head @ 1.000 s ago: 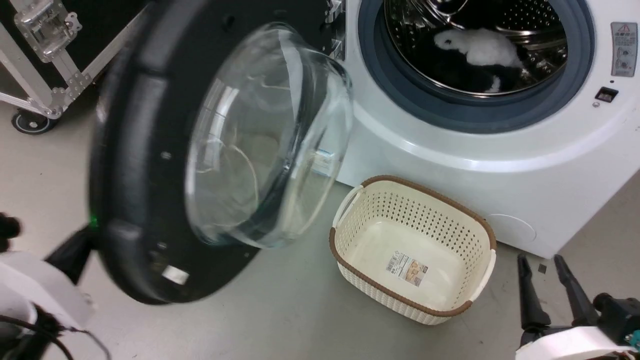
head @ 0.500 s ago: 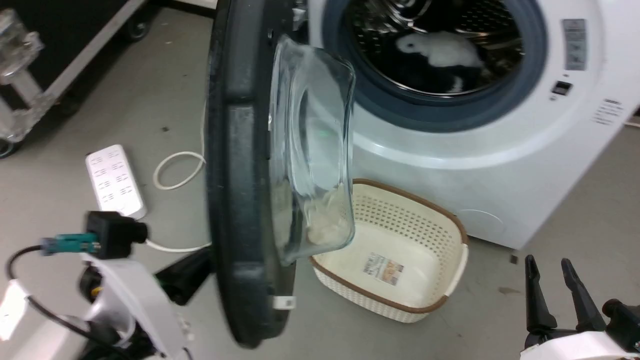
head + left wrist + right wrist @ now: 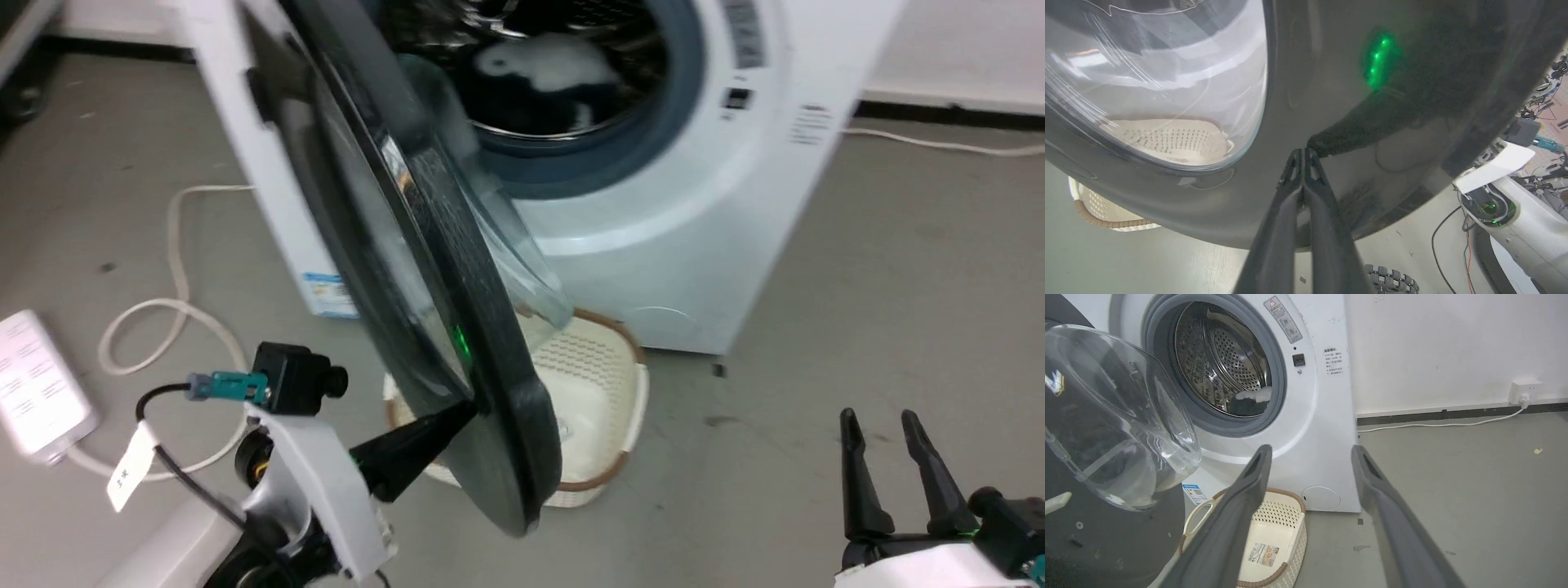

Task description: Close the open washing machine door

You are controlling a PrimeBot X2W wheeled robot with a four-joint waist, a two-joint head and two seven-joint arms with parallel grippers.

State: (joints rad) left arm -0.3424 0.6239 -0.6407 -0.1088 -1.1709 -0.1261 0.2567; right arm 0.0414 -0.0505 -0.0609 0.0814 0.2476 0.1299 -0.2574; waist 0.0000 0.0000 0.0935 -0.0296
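Observation:
The washing machine door (image 3: 457, 269) stands half open, its black outer face and rim turned toward me, and its glass bowl (image 3: 1114, 416) points at the drum. My left gripper (image 3: 465, 408) is shut with nothing in it. Its tips (image 3: 1303, 152) touch the door's dark outer rim (image 3: 1412, 102) low down, beside the window. The white washing machine (image 3: 678, 237) stands behind, its drum opening (image 3: 1224, 363) uncovered. My right gripper (image 3: 882, 420) hangs open at the lower right, apart from the machine (image 3: 1323, 416), with nothing between its fingers (image 3: 1249, 477).
A cream basket (image 3: 604, 384) sits on the floor under the door's lower edge, in front of the machine. White and dark laundry (image 3: 547, 69) lies in the drum. A white power strip (image 3: 33, 384) and looped cable (image 3: 175, 261) lie on the floor at left.
The head camera has swung. The door has turned from wide open toward the machine, its outer face now toward me, with my left gripper following against it. The right gripper has also moved a little way.

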